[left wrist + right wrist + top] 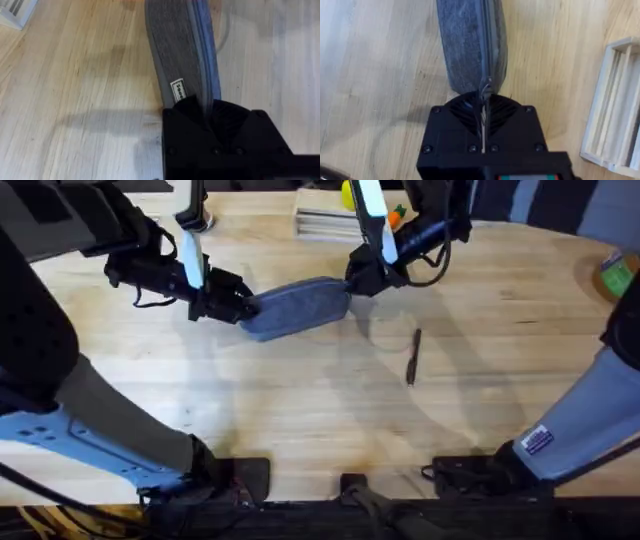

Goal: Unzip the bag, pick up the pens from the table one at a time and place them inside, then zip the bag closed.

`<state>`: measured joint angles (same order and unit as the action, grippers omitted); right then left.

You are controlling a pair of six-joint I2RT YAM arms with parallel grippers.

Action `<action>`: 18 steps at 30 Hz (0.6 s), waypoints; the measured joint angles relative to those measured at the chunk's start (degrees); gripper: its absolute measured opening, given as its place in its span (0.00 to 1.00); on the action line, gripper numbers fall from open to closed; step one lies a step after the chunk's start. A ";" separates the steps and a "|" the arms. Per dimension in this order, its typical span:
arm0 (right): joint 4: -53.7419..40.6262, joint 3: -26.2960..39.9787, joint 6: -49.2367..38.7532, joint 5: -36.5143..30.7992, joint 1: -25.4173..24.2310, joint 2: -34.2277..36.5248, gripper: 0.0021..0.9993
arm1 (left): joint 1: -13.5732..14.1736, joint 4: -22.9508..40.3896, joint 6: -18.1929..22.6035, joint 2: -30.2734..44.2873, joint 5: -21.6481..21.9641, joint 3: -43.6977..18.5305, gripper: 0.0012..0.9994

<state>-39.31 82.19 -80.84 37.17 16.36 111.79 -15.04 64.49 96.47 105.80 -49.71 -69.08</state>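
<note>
the left gripper (pixel 240 307) sits just left of centre in the upper half of the overhead frame, closed on the left end of the grey-blue denim-like oval pencil pouch (pixel 298 308). the right gripper (pixel 358 283) is pinched on the pouch's right end, up and right of it. the pouch's long axis runs between the two, tilted slightly upward toward the right. a slim dark pen (pixel 413 356) lies alone on the light wooden butcher-block table (pixel 300 410), right of centre and below the pouch, nearly upright in the frame, nearer the right arm.

in the left wrist frame we see the black fingers (pixel 192 107) clamped on the pouch end (pixel 180 55), the zipper line running straight away from them up the frame.

in the right wrist frame the jaws are nearly shut on what we judge to be the small metal pull (pixel 485 92), with the pouch (pixel 465 45) stretching upward. we judge the coming pull must run along that zipper axis, toward the left gripper's end.
</note>
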 joint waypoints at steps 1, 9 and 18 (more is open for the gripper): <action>-0.01 0.00 0.00 0.00 0.00 0.00 0.03 | 0.01 0.00 0.00 0.00 0.01 0.00 0.04; 0.05 0.00 0.00 0.00 0.00 -0.02 0.03 | 0.00 -0.02 0.00 0.02 0.00 0.00 0.04; 3.80 -0.09 0.00 -1.09 0.00 -3.53 0.03 | -0.16 -0.19 -0.02 0.00 -0.07 0.00 0.04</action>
<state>-35.51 82.11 -80.84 36.08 16.36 108.26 -15.20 64.29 96.45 105.80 -49.78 -69.08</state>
